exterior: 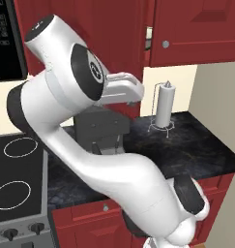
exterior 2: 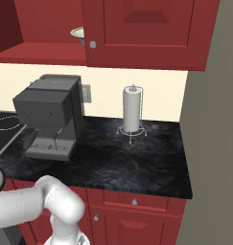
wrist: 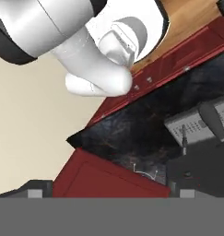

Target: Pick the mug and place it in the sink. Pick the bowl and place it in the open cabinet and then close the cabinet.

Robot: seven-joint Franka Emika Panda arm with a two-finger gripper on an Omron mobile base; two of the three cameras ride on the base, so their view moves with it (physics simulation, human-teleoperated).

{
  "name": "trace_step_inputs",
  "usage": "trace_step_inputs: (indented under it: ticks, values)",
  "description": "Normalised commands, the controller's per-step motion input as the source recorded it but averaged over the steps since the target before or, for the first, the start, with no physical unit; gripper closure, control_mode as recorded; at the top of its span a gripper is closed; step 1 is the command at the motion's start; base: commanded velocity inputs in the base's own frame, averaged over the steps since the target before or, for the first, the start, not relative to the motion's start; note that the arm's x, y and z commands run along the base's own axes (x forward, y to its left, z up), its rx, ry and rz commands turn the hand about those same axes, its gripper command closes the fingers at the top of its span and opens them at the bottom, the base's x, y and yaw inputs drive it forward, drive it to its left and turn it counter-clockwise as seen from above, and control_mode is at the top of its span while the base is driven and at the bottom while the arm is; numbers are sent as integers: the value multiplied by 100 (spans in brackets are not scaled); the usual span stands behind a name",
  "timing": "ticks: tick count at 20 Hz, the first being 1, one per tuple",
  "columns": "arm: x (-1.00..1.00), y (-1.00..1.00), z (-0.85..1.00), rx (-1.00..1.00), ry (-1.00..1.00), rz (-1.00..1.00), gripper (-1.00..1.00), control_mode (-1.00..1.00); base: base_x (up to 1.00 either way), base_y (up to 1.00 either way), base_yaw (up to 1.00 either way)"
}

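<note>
The bowl (exterior 2: 78, 33) rests on the red shelf of the cabinet (exterior 2: 41, 51); just its cream side and dark green rim peek out past the edge of a panelled door (exterior 2: 146, 33) with a round silver knob. My gripper (wrist: 111, 191) is open and holds nothing. In the hand view its two small tips frame a red door panel (wrist: 109, 179), with black counter beyond. In the left base view the white hand (exterior: 120, 89) hangs at about shelf height, left of the door (exterior: 196, 29). The mug and the sink are out of view.
A grey coffee machine (exterior 2: 51, 115) stands on the black counter (exterior 2: 137, 162) under the cabinet. A paper towel holder (exterior 2: 131, 115) is to its right. A stove top (exterior: 17, 184) lies at the left, and a beige wall (exterior 2: 214, 143) closes the right. Red drawer fronts (exterior 2: 134, 201) run below.
</note>
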Motion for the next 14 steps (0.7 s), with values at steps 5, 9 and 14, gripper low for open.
trace_step_inputs:
  ticks: [5, 9, 14]
  values:
    - [92, -100, -68, -51, -1, 26, -100, -100, 0, 0, 0]
    - [100, -100, 18, -8, -19, 12, -100, -100, 0, 0, 0]
    - [100, -94, 68, 10, -9, 13, -100, -100, 0, 0, 0]
